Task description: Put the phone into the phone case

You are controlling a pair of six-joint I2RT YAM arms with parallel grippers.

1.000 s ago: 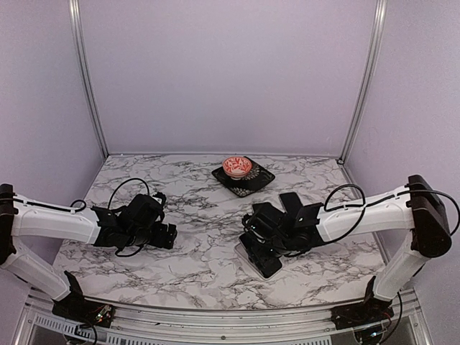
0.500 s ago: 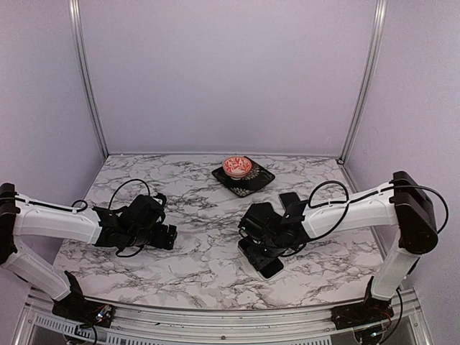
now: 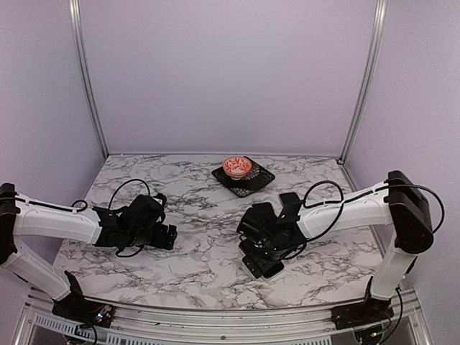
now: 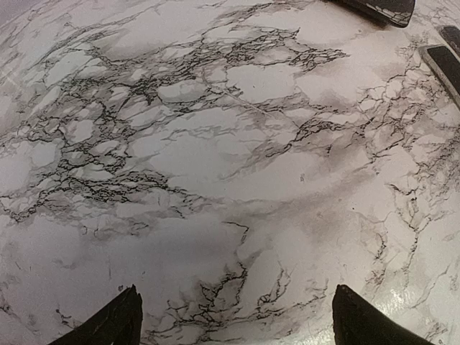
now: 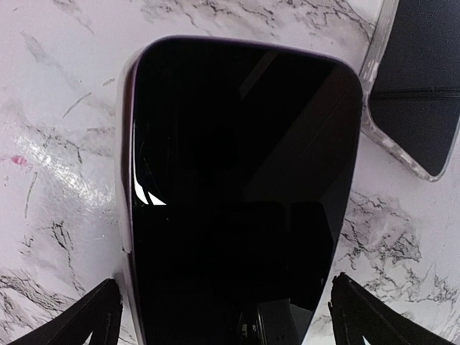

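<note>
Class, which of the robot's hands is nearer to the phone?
Right. The right hand is directly over the phone, straddling it. The left hand hovers over bare table, well off to the phone's left.

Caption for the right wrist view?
Right gripper straddles the phone, open; the clear case lies at upper right.

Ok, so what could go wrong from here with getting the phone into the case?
The right gripper straddles the glossy phone across its slim edges, so it may slip or tilt if lifted. The clear phone case lies loose beside it on the smooth marble table. The open left gripper hovers well away from it, so pressing the phone in could shove the case aside.
</note>
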